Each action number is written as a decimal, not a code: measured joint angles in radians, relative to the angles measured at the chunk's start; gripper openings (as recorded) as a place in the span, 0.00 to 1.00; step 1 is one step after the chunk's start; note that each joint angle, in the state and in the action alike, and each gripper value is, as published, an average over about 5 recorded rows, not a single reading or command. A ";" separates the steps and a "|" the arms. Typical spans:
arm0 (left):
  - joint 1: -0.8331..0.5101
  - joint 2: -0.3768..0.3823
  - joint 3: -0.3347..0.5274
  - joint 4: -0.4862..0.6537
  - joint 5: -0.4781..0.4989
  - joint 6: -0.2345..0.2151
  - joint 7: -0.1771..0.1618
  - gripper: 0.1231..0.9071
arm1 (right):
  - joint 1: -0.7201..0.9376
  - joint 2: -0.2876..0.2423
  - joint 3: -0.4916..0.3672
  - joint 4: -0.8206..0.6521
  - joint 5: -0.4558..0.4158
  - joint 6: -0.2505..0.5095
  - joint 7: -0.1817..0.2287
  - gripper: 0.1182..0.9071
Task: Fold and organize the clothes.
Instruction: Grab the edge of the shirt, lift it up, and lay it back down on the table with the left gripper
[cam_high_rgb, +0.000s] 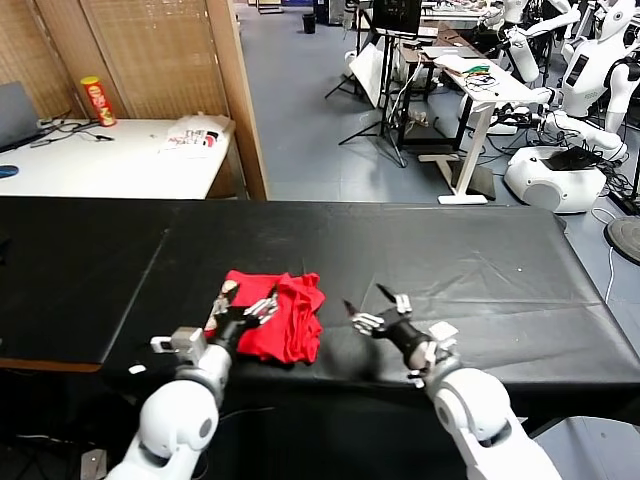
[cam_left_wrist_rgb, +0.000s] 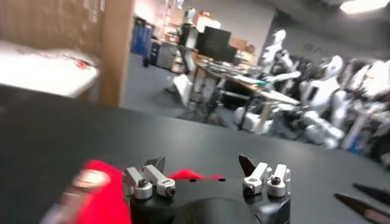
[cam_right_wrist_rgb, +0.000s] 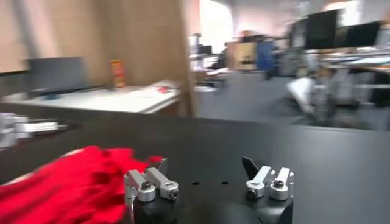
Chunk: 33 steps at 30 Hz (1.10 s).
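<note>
Near the front edge of the black bench (cam_high_rgb: 470, 260), at about seven o'clock from its middle, the red T-shirt (cam_high_rgb: 280, 315) is lying bunched in a folded heap, its lower hem reaching almost to the bench's lip. No container is showing on the bench; the shirt is resting straight on the black cover.

At the shirt's nine o'clock side the left pincer (cam_high_rgb: 245, 303) is hovering over the cloth with its fingers standing wide apart and nothing between them. In the left wrist view the left pincer (cam_left_wrist_rgb: 207, 173) is showing red fabric only beside and behind one finger. Whether the fingertips are touching the cloth is hard to make out.

At three o'clock from the shirt, apart from it, the right pincer (cam_high_rgb: 372, 305) is hanging above bare bench, also spread wide and holding nothing; the right wrist view is showing the right pincer (cam_right_wrist_rgb: 207, 173) with the shirt off to one side.

A pale print on the shirt is showing at its left edge. Open black surface is stretching toward twelve and three o'clock. A white desk (cam_high_rgb: 110, 160) with a red can (cam_high_rgb: 97, 100) is standing beyond, at eleven o'clock.
</note>
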 joint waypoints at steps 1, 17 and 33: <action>0.006 0.002 -0.011 0.003 0.010 -0.003 0.001 0.86 | 0.020 0.003 -0.026 -0.011 -0.006 -0.005 0.005 0.86; 0.062 -0.024 -0.068 0.033 0.087 -0.028 0.003 0.86 | 0.246 0.170 -0.187 -0.285 -0.217 -0.073 0.100 0.86; 0.057 -0.036 -0.110 0.087 -0.025 -0.085 0.075 0.86 | 0.144 0.219 -0.028 -0.228 -0.175 0.055 0.139 0.86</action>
